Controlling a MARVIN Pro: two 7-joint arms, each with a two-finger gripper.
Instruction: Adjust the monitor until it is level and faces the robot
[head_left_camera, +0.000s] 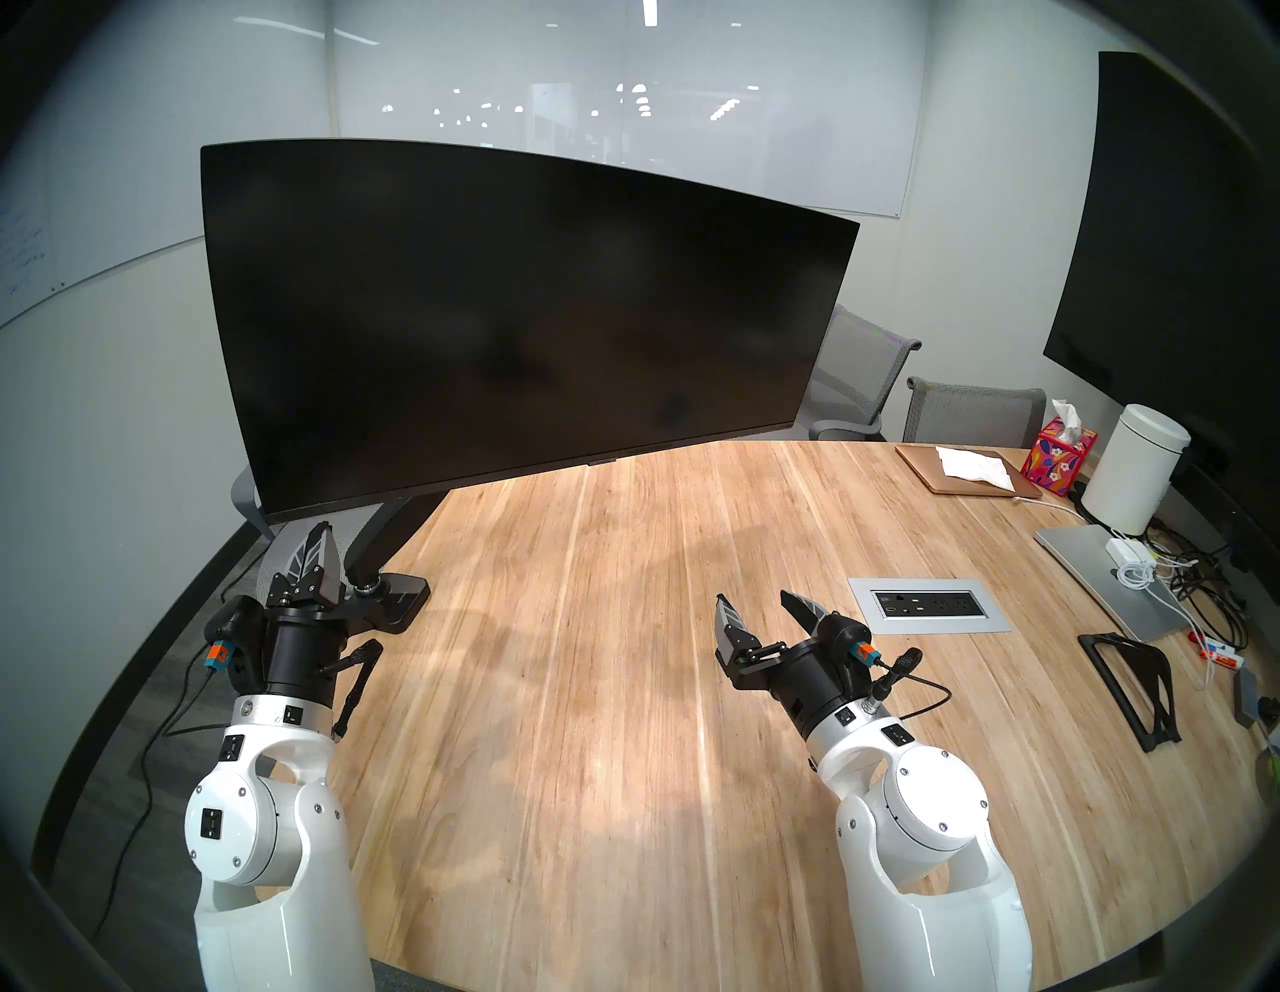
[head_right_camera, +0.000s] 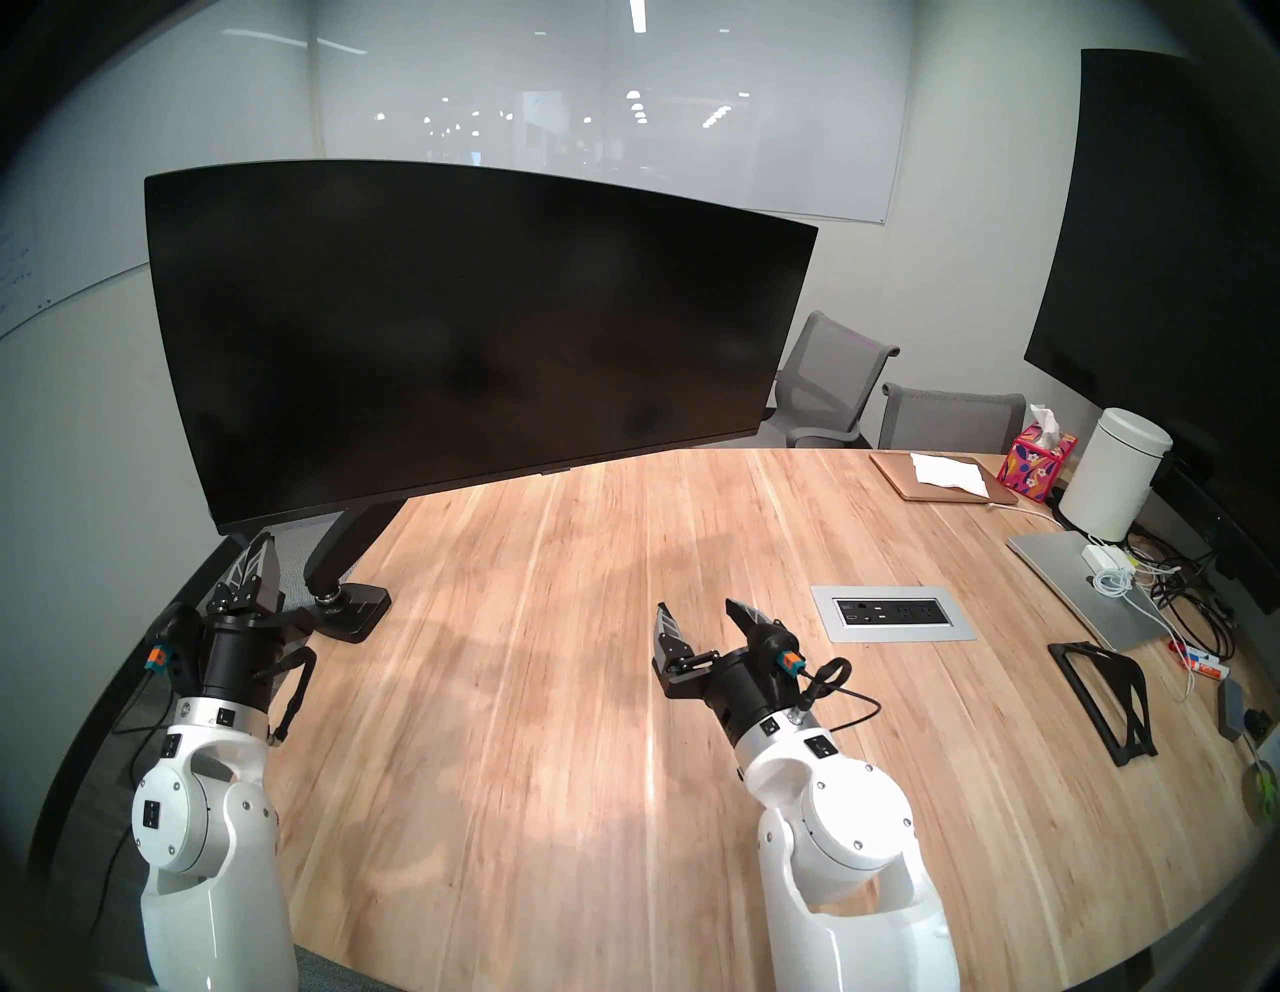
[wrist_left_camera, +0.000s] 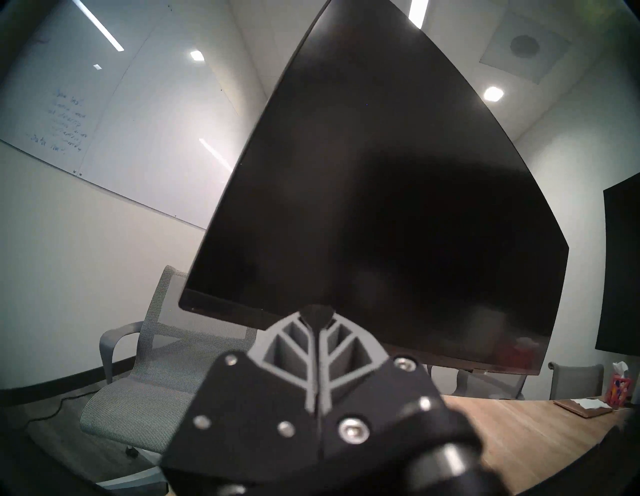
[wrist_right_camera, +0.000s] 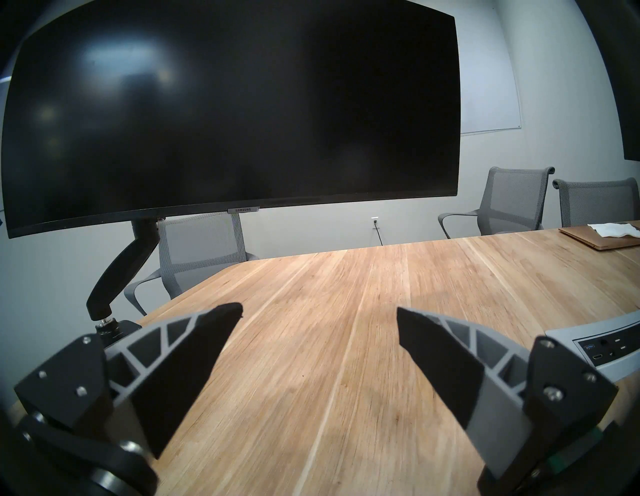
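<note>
1. A light wooden table (head_left_camera: 623, 693) with plank grain and a rounded edge fills the middle of the head view.
2. At 10 o'clock, a black mount base (head_left_camera: 395, 599) is clamped at the table's rim.
3. At 3 o'clock, a grey power and port panel (head_left_camera: 928, 604) is set flush into the top.
4. Around 2 o'clock lie a tan flat case (head_left_camera: 970, 471) with a white tissue (head_left_camera: 973, 463) on it, a patterned tissue box (head_left_camera: 1056, 450), a white canister (head_left_camera: 1136, 478), a silver laptop (head_left_camera: 1101, 575) and tangled cables (head_left_camera: 1191, 589).
5. At 4 o'clock sits a black stand (head_left_camera: 1136, 686).
</note>
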